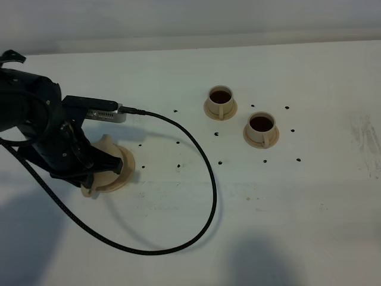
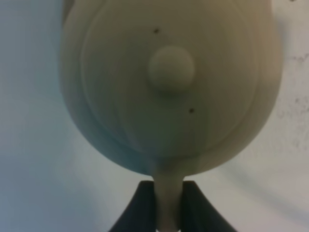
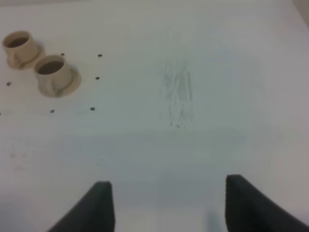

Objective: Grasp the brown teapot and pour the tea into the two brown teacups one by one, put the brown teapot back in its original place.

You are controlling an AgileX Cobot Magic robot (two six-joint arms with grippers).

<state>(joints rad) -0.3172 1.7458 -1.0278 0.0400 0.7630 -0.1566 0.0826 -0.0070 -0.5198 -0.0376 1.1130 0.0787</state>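
A pale tan teapot (image 2: 169, 87) looks like unglazed clay, matt and smooth, with a few tiny dark specks on its lid. Two small beige teacups (image 1: 221, 100) (image 1: 261, 127) share the same dull, clay-like finish, each holding dark, slightly glossy liquid. The white table (image 1: 280, 226) has a smooth, low-sheen surface, marked with faint grey scuffs near one edge. The left gripper (image 2: 169, 205) has matt black fingers that look like plastic. A black cable (image 1: 202, 196) has a woven, braided-looking sheath.
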